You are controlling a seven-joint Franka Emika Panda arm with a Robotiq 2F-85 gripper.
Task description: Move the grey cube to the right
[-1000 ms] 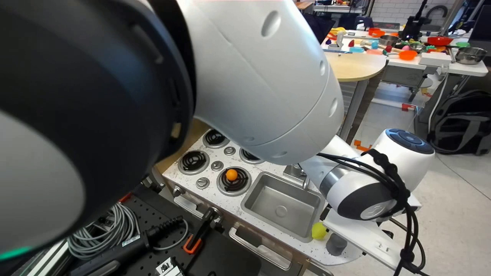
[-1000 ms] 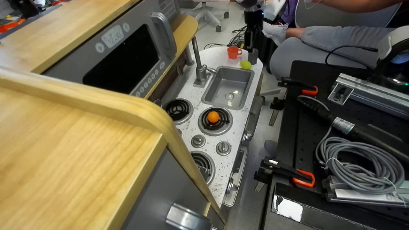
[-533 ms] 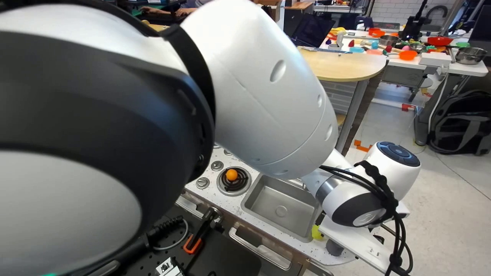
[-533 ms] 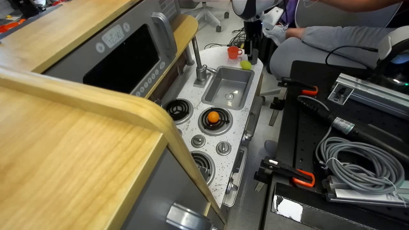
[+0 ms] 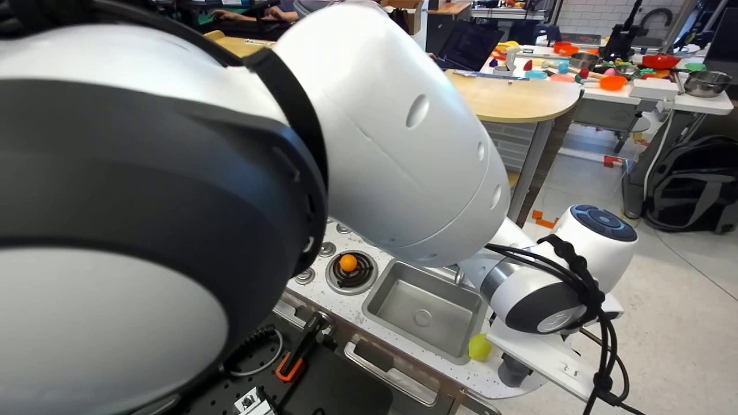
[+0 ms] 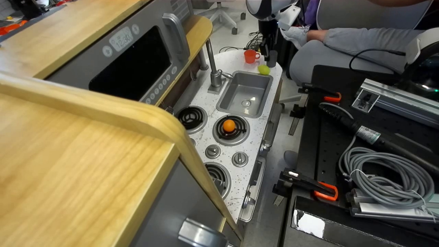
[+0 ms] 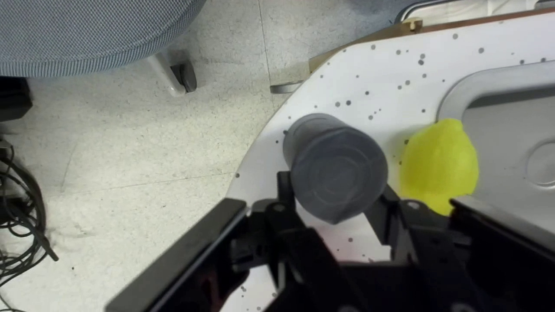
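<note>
Wrist view: claw [image 7: 334,190] astride grey cube [image 7: 340,167], jaws apart, cube mostly far of the tips; can't tell if gripped.

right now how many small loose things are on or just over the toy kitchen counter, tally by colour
Red: 1, the mug
Orange: 1, the ball
Yellow-green: 1, the lemon-shaped piece
Grey: 1, the task's cube, which looks round in the wrist view
Total: 4

Claw [image 7: 336,191] downward, fingers [image 7: 285,187] apart
</note>
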